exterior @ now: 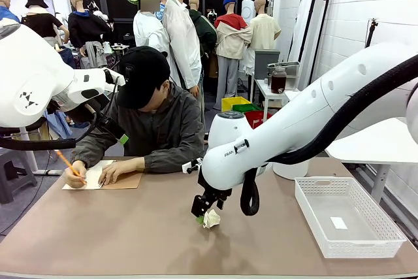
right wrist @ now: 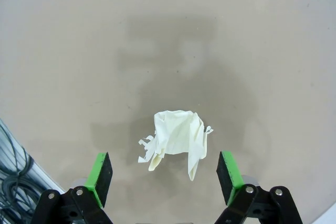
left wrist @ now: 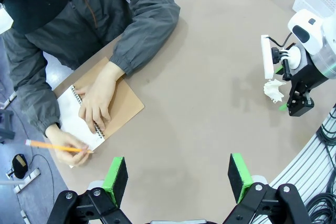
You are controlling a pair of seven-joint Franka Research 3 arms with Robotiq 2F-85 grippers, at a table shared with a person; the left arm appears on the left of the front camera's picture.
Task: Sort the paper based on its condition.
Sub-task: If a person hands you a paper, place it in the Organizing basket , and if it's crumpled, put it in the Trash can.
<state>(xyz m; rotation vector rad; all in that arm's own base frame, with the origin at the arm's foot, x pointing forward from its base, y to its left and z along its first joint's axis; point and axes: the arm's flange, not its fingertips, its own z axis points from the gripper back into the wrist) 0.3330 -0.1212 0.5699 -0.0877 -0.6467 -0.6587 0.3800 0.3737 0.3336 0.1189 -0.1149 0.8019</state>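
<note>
Table (exterior: 98, 227): 1 crumpled paper (right wrist: 176, 142) btwn spread pads (right wrist: 100, 178) of right gripper (right wrist: 164, 169); 1 basket (exterior: 358, 247).

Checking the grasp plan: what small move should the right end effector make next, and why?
Probably lower slightly and close. The right end effector is open, and its green pads flank the crumpled paper, which lies on the table, not yet gripped.

Seen from the robot's side, the paper (exterior: 211, 219) lies on the table (exterior: 130, 240) near its middle, between the right gripper's (right wrist: 164, 170) spread fingers and touching neither. The basket (exterior: 356, 247) sits at 3 o'clock from it, with a tag (exterior: 338, 223) inside. At 10 o'clock the notebook (exterior: 127, 181) lies before the person (exterior: 163, 122), both hands on it.
</note>
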